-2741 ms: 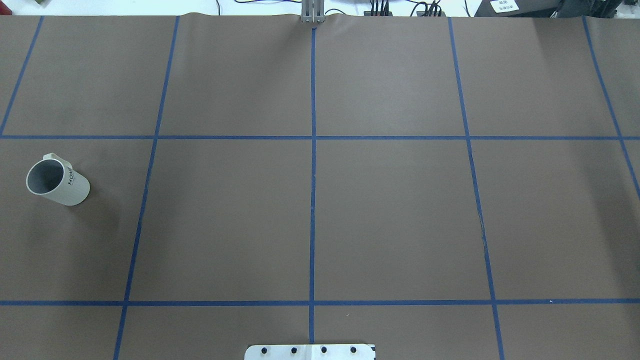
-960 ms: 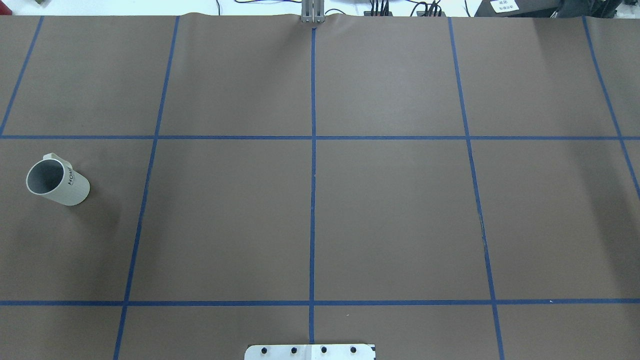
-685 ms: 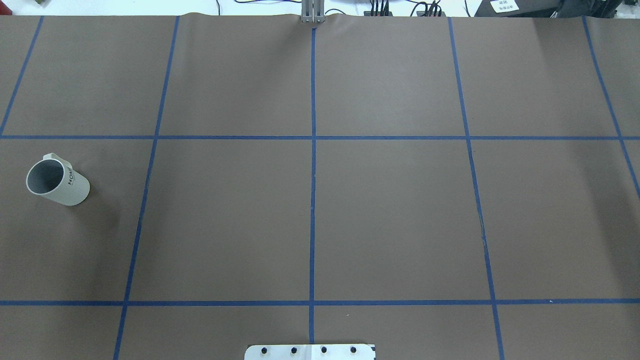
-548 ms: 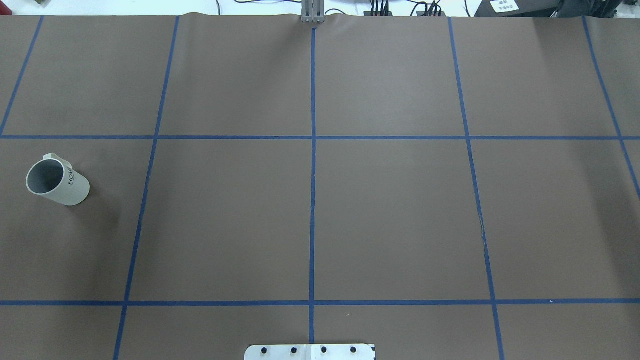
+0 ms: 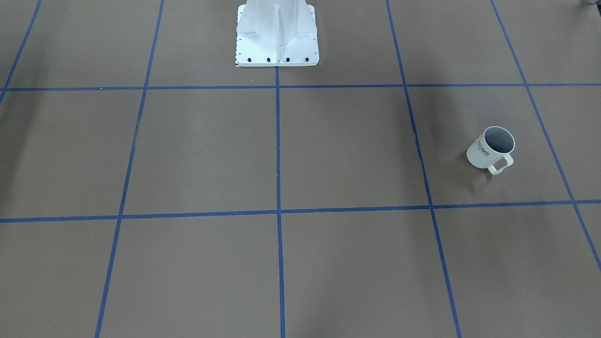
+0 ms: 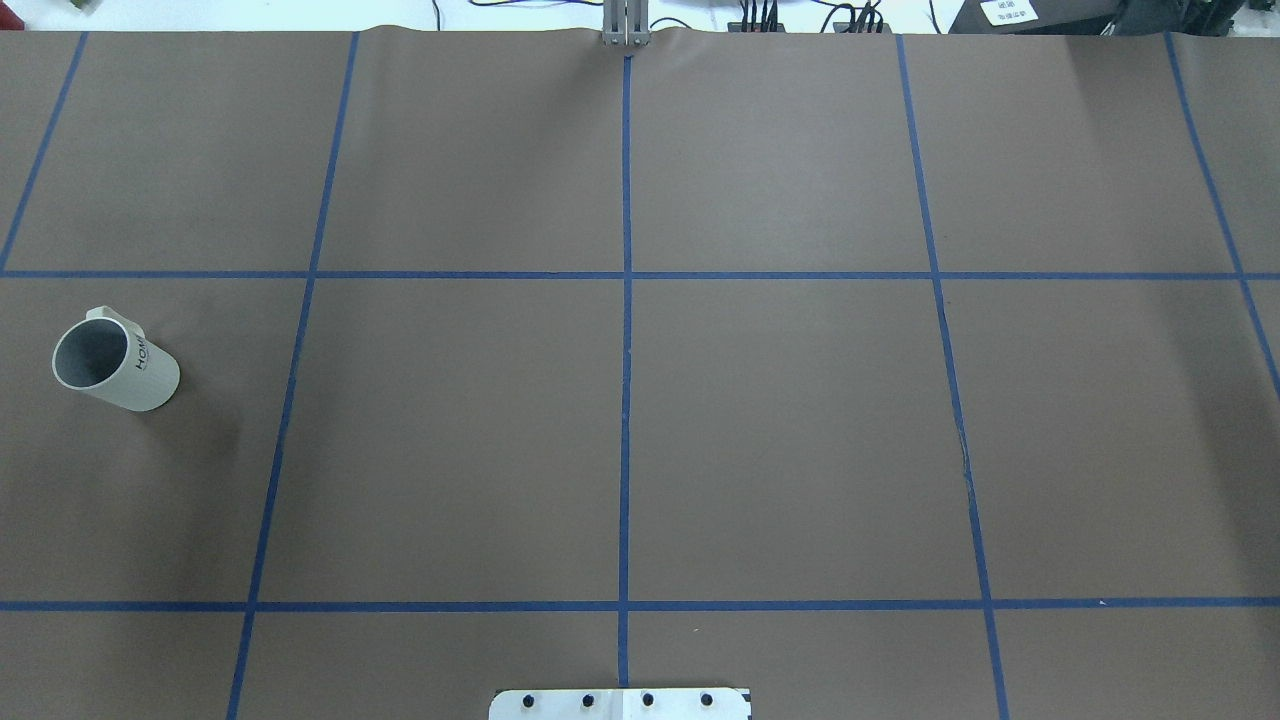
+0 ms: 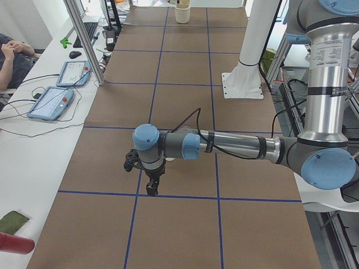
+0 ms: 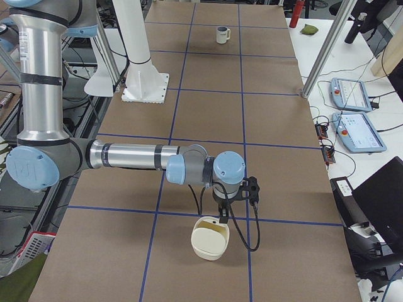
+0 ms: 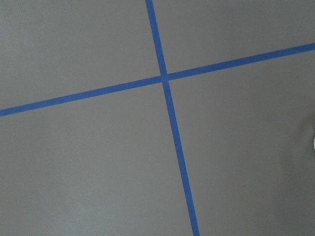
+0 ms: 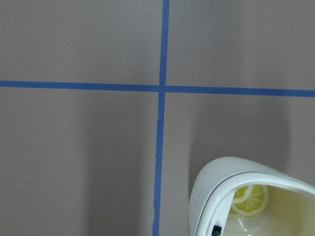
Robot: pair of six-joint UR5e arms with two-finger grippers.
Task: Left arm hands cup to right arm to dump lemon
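Nearest, at the table's right end: the right gripper point(image 8: 222, 216) pointing down just above a cream bowl point(image 8: 196, 244), likely the dump spot. Cannot tell whether fingers are apart or together. Inside the bowl, a lemon point(image 10: 250, 199) slice. Farther along, on the robot's left side: the cup point(image 5: 489, 151), upright and ungrasped, handle turned away from the robot, dark interior showing no lemon. Probably set there for a left-arm reach. Farthest: the left gripper point(image 7: 152, 187), pointing down over a tape crossing; spread equally impossible to tell.
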